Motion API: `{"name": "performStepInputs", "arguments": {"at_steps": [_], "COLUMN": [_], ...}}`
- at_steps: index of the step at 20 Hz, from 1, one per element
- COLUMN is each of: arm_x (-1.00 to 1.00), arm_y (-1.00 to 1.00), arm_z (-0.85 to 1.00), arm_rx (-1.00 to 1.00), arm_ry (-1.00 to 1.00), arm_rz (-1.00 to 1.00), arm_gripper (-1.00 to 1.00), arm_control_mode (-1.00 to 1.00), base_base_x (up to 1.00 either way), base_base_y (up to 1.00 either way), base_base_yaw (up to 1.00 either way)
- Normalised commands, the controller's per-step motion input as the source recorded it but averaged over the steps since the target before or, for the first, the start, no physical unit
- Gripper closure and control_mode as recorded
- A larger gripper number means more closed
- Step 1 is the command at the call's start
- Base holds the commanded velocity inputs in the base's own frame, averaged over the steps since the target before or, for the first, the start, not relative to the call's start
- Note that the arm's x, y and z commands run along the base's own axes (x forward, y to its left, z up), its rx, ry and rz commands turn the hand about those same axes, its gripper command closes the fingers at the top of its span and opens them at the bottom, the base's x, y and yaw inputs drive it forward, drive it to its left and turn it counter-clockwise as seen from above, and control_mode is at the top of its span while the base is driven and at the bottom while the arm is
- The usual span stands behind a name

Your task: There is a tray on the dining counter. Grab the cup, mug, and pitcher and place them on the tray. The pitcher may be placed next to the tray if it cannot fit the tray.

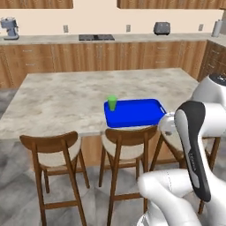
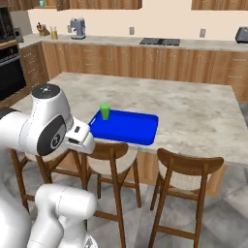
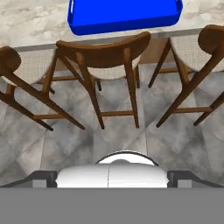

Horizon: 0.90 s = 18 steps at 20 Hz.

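Note:
The bright blue tray (image 1: 134, 112) (image 2: 126, 127) lies at the near edge of the dining counter (image 1: 66, 97) (image 2: 193, 111). The green cup (image 1: 112, 103) (image 2: 105, 111) stands upright on the tray's far left corner. A tall glass with orange liquid, the pitcher (image 2: 54, 32), stands on the back wall counter at far left. A tiny teal object (image 2: 41, 3) at the top edge is too small to identify. My gripper (image 2: 80, 139) (image 1: 167, 126) hangs folded back in front of the counter, short of the chairs, pointing down; its fingers are wide apart and empty. The tray's near rim (image 3: 124, 15) shows in the hand view.
Three wooden chairs (image 1: 50, 152) (image 1: 126, 141) (image 2: 186, 169) line the counter's near side, ahead of the hand (image 3: 103, 52). The wall counter carries a coffee machine (image 2: 77, 26), a cooktop (image 2: 160, 41) and a toaster (image 1: 162, 28). An oven (image 2: 9, 63) stands at left.

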Motion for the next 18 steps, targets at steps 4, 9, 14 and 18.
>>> {"name": "performStepInputs", "arguments": {"at_steps": [4,9,14,18], "arm_x": [0.0,0.0,0.0,0.0], "arm_y": [0.0,0.0,0.0,0.0], "arm_z": [0.0,0.0,0.0,0.0], "arm_rx": [0.0,0.0,0.0,0.0], "arm_ry": [0.0,0.0,0.0,0.0], "arm_rz": [0.0,0.0,0.0,0.0], "arm_gripper": [-1.0,-1.0,-1.0,-1.0], "arm_control_mode": [1.0,1.0,1.0,1.0], "base_base_x": [-0.18,0.0,0.0,0.0], "base_base_y": [1.0,1.0,1.0,1.0], "base_base_yaw": [0.0,0.0,0.0,0.0]}}
